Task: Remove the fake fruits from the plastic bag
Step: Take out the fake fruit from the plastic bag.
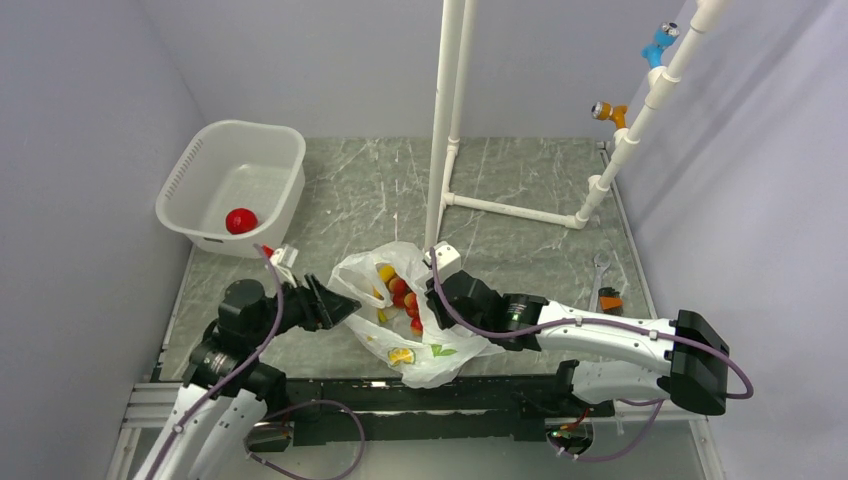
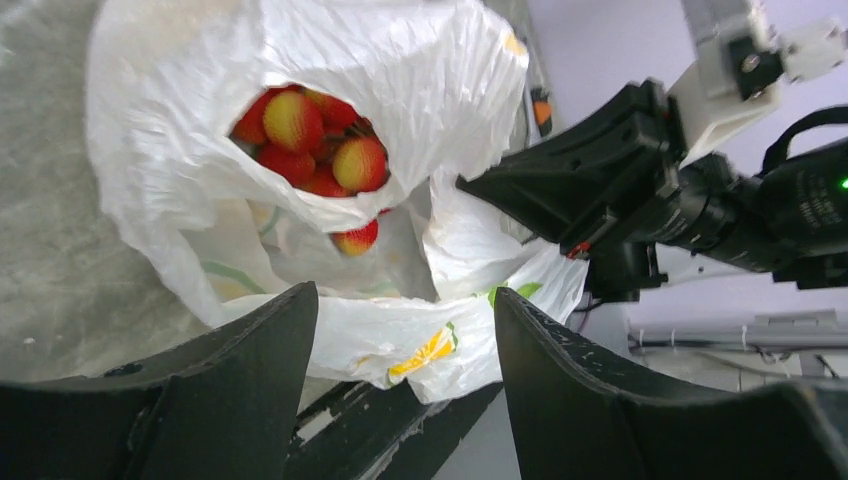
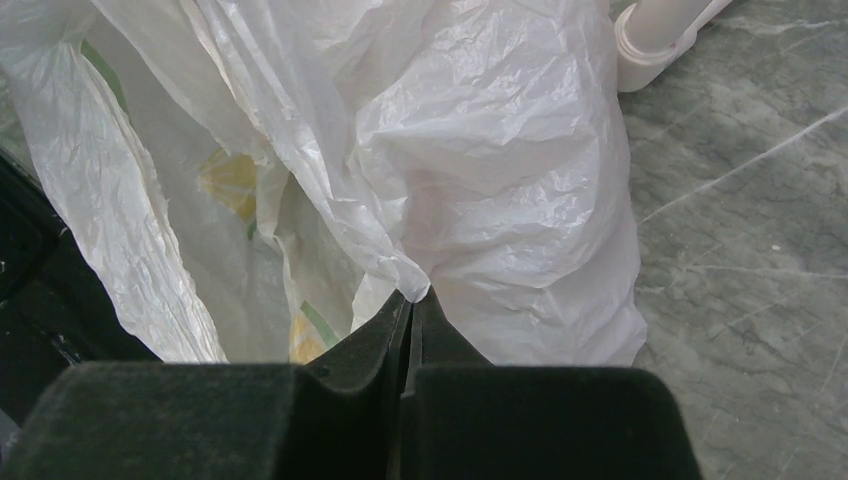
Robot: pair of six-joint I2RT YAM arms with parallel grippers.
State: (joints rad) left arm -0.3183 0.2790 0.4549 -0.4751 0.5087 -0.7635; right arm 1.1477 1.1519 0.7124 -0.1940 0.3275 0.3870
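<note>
The plastic bag (image 1: pixel 432 345) lies crumpled between my two arms, mouth open toward the left. Inside it sits a cluster of small red balls (image 1: pixel 405 296) with a yellow one (image 1: pixel 385 272) at the top. The left wrist view looks straight into the bag (image 2: pixel 420 70) at the red cluster (image 2: pixel 315 140). My left gripper (image 2: pixel 400 300) is open at the mouth, with the bag's lower edge showing between its fingers. My right gripper (image 3: pixel 412 296) is shut on a fold of the bag (image 3: pixel 480 150) on its right side. A larger red round fruit (image 1: pixel 240 220) lies in the tub.
The white perforated tub (image 1: pixel 270 150) stands at the back left. A white pipe frame (image 1: pixel 445 120) rises behind the bag, with blue (image 1: pixel 657 45) and orange (image 1: pixel 608 112) clips on its right pole. A wrench (image 1: pixel 600 275) lies at the right. A black rail (image 1: pixel 450 390) runs along the near edge.
</note>
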